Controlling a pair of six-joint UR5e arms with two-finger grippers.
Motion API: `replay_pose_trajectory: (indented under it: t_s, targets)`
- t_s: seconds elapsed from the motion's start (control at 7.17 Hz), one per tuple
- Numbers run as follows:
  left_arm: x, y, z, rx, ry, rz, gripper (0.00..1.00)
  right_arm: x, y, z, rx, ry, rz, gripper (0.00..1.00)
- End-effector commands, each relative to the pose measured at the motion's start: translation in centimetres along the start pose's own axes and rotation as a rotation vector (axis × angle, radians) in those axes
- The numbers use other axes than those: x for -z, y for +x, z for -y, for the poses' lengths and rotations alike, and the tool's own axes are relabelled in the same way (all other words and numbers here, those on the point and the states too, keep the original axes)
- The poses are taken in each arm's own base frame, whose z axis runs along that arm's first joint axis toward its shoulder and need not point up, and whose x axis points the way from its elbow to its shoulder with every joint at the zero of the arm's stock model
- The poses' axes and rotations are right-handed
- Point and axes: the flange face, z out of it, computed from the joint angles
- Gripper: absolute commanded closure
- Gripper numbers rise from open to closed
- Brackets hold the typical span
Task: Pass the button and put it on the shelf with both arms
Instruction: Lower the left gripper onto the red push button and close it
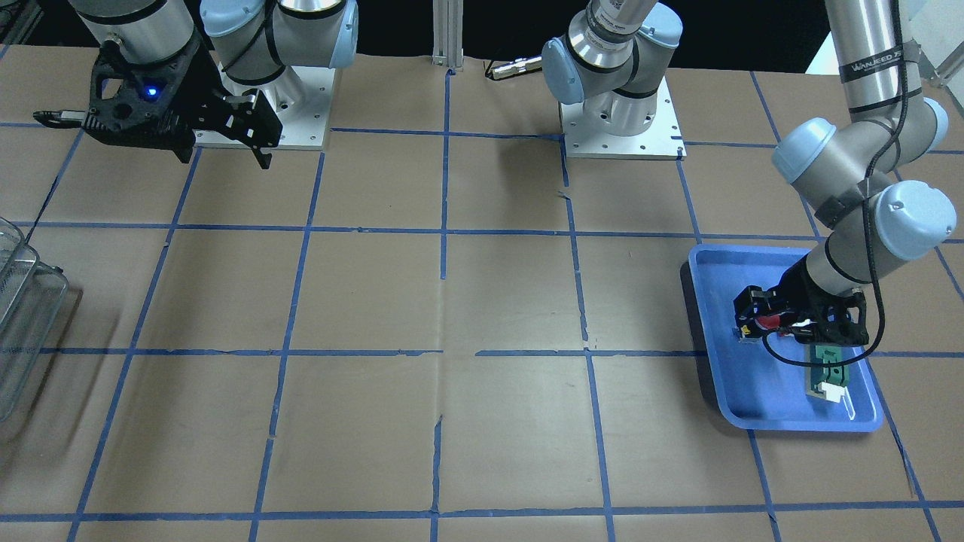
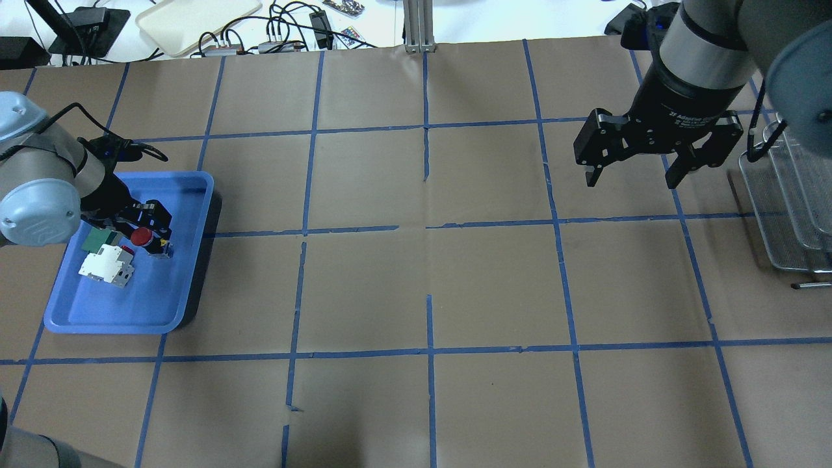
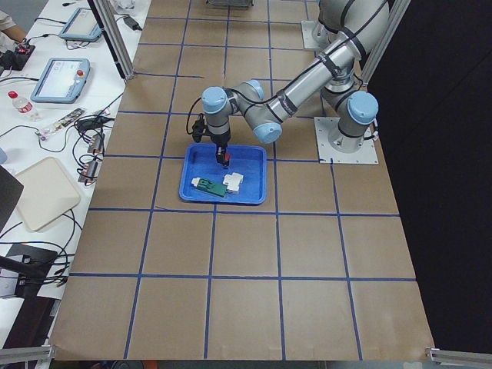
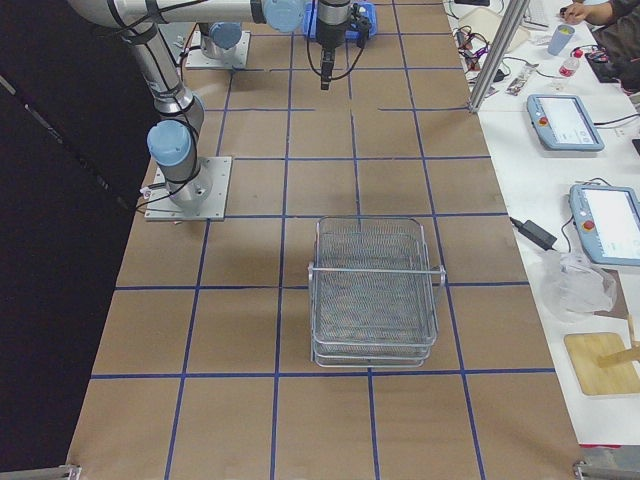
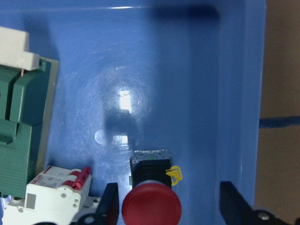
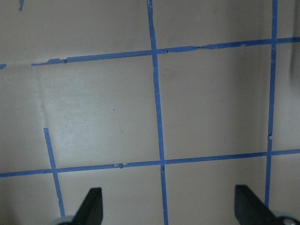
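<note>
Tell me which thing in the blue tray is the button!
Find the blue tray beside the robot's left arm. Three parts sit inside. The button is the only one with a round red cap, next to a white block and a flat green part.

A brown paper-covered table (image 2: 494,286) gridded with blue tape (image 2: 494,350) fills the overhead view, with tangled cables (image 2: 286,16) and a cream tray (image 2: 195,19) on a white bench (image 4: 540,170) along the upper edge

A blue tray (image 2: 146,302) sits on the counter (image 2: 494,286), which is brown paper gridded with blue tape. Inside the tray, a white block with red marks (image 2: 107,267) lies just beside a green flat part (image 2: 97,240).
</note>
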Motion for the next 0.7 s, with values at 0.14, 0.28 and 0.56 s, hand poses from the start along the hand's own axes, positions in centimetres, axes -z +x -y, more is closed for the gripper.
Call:
replay_pose_trajectory:
  t_s: [0.14,0.28,0.56]
  targets:
    - [1.3,0.1,-0.1,-0.004,0.016,0.014,1.00,0.0,0.0,0.0,-0.003,-0.001,0.002,0.00]
    - [2.4,1.2,0.0,-0.020,0.019,0.015,1.00,0.1,0.1,0.0,-0.003,0.003,0.002,0.00]
    - [6.0,5.5,-0.4,-0.018,0.056,-0.255,1.00,1.3,0.9,1.2,-0.034,0.099,0.012,0.00]
